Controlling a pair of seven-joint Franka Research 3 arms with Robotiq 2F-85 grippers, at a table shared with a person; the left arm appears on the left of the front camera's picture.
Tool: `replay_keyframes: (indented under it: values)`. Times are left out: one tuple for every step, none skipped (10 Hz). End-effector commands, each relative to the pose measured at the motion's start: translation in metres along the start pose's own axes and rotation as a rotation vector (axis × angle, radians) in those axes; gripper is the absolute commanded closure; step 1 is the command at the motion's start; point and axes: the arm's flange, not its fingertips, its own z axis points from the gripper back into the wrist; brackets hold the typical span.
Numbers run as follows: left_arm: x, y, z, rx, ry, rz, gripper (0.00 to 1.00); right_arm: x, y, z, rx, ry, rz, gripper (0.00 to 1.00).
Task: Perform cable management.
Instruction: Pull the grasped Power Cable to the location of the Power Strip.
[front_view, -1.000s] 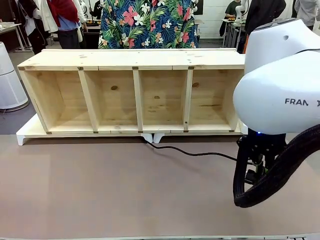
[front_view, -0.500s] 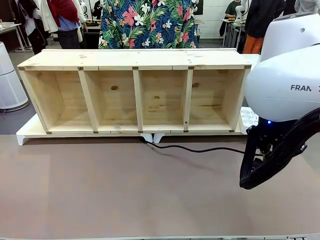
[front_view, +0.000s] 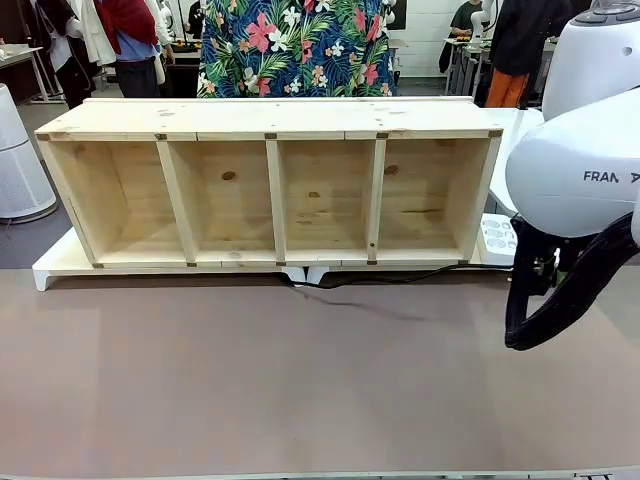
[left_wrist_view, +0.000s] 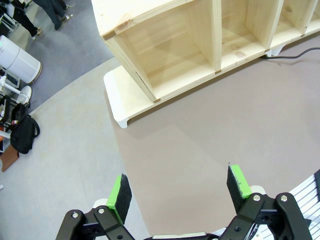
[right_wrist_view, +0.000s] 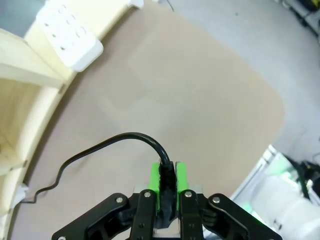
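My right fingers (right_wrist_view: 158, 175) were clenched on the plug end of the cable (right_wrist_view: 125, 136), which trailed over the desk (right_wrist_view: 200, 90) along the wooden shelf (front_view: 270, 120), seemingly for carrying toward the power strip (right_wrist_view: 70, 35), while my left fingers (left_wrist_view: 119, 192) hung released.

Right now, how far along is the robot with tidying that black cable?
Roughly midway, I'd guess. Done: the right fingers are shut on the cable near its end, and its run lies along the base of the wooden shelf. In hand: that end is held near the white power strip. Left: plugging it in or stowing it; the left fingers hover open over the table.
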Motion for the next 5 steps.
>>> replay_keyframes:
  values:
    - [0.000, 0.000, 0.000, 0.000, 0.003, 0.001, 0.00, 0.026, 0.005, -0.004, -0.012, -0.059, 0.124, 0.85]
    - [0.000, 0.000, 0.000, 0.000, 0.003, 0.001, 0.00, 0.036, 0.006, -0.003, -0.030, -0.080, 0.190, 0.85]
    - [0.000, 0.000, 0.000, 0.000, 0.003, 0.001, 0.00, 0.045, 0.009, -0.004, -0.045, -0.099, 0.283, 0.85]
    - [0.000, 0.000, 0.000, 0.000, 0.003, 0.001, 0.00, 0.050, 0.013, -0.004, -0.052, -0.109, 0.348, 0.85]
    - [0.000, 0.000, 0.000, 0.000, 0.003, 0.001, 0.00, 0.055, 0.019, -0.004, -0.052, -0.133, 0.401, 0.85]
